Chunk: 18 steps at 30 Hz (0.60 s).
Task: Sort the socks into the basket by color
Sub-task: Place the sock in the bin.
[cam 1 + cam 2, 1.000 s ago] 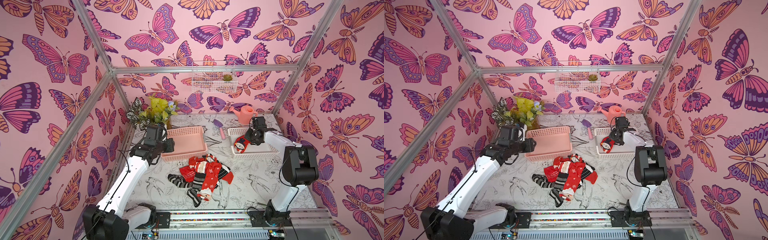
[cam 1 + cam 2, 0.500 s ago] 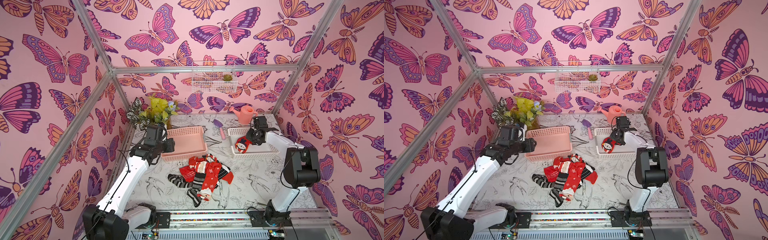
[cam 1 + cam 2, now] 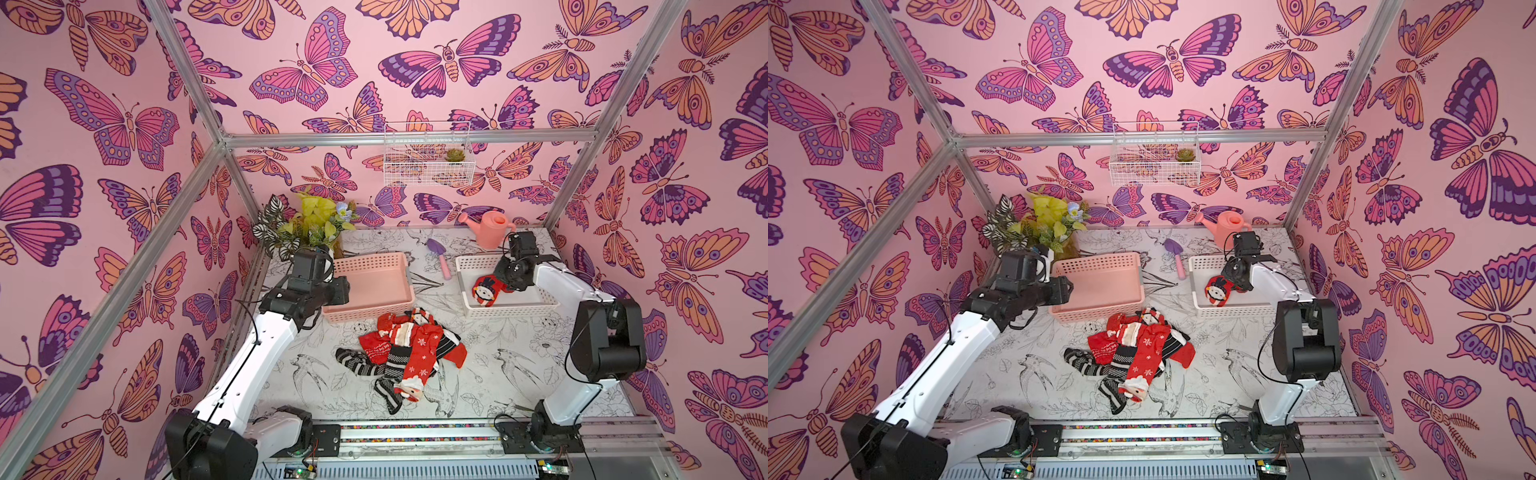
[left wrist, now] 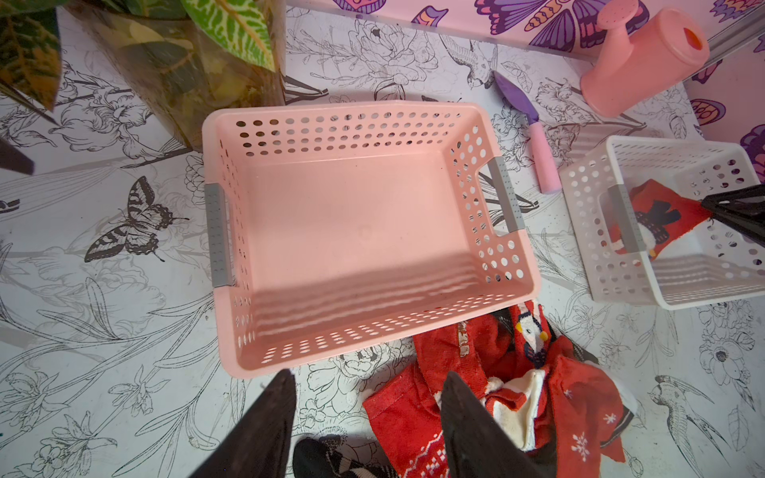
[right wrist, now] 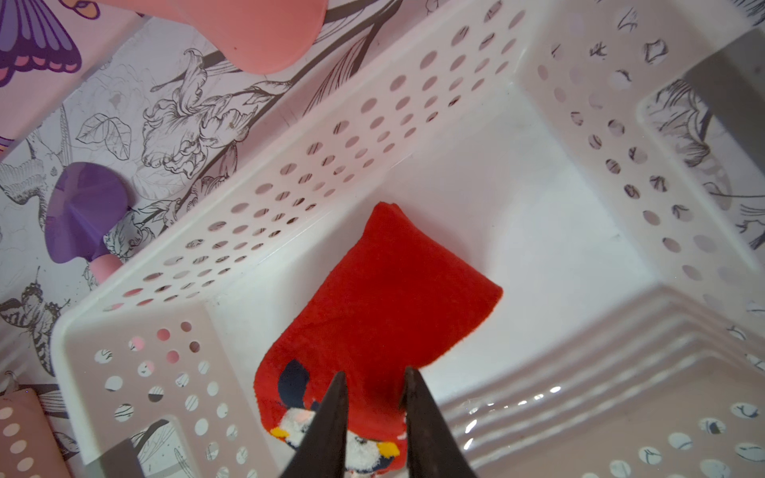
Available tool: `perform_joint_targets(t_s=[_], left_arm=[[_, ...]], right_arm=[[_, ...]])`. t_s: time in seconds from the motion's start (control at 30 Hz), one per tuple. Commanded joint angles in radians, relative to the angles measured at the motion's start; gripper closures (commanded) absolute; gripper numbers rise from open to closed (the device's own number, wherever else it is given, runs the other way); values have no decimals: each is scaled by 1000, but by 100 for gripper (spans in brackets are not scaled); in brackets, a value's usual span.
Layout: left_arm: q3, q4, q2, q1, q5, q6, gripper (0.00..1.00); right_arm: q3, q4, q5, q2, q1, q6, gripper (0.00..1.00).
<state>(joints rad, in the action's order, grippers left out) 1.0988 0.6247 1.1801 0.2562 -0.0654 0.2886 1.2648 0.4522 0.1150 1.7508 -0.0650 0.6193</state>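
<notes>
As you look down, one red sock lies in the white basket; the pink basket shows bare floor.
Top views: other socks heaped before the pink basket, trowel between baskets. Left wrist: left gripper gapes, unladen. Right wrist: right gripper, jaws narrowly parted astride the red sock; grip not determinable.
</notes>
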Motion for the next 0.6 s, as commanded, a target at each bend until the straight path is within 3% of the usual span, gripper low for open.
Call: perform_joint_targets(t_s=[0.0, 0.57], left_arm=[[-16, -6, -14, 5, -16, -13, 41], [-17, -8, -23, 5, -25, -12, 41]], right_arm=[[14, 79, 35, -16, 6, -30, 73], [52, 230, 121, -40, 7, -90, 71]])
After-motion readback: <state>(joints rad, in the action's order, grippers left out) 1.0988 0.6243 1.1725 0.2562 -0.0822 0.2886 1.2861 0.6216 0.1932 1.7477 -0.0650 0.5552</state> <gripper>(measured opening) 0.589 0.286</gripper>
